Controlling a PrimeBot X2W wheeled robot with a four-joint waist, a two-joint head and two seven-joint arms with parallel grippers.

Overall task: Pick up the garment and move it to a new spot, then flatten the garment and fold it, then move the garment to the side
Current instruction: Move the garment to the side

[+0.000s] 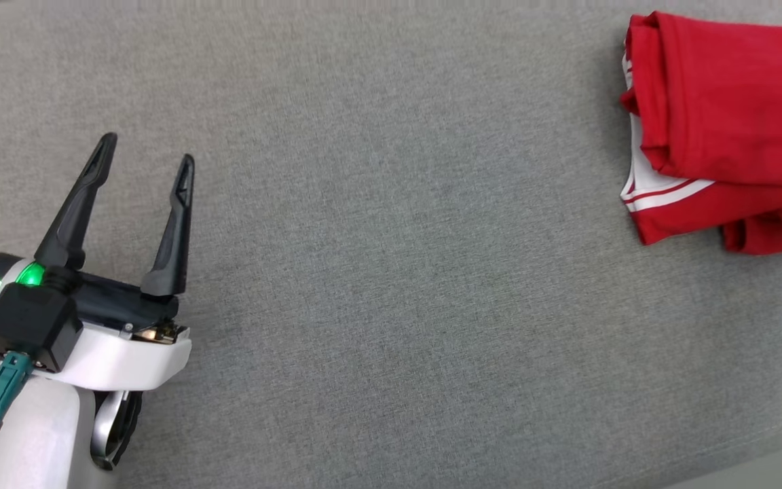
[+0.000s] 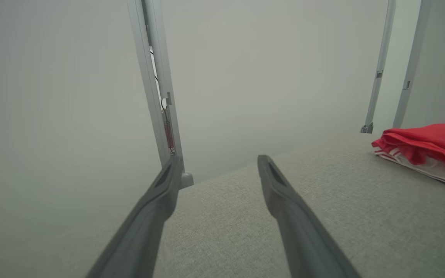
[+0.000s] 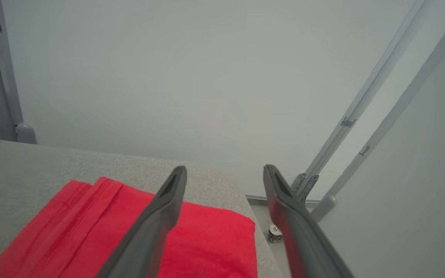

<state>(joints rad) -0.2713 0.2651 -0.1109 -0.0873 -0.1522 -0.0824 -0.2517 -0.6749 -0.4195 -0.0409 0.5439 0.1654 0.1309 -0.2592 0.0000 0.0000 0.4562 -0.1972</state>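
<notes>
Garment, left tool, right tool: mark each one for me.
Garment (image 1: 730,102): head view, on the top red fold.
Left tool (image 1: 149,147): head view, midway between its open fingertips.
Right tool (image 3: 225,167): right wrist view, midway between its spread fingertips.

A grey woven-fabric table surface (image 1: 391,272) is carrying a folded red garment with white stripes (image 1: 730,115), lying near its right edge.

Folded red garment (image 1: 730,122) far right; left gripper (image 1: 149,151) spread, empty.

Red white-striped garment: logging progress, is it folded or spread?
Folded: the red white-striped garment lies in stacked layers on the grey cloth surface.
</notes>
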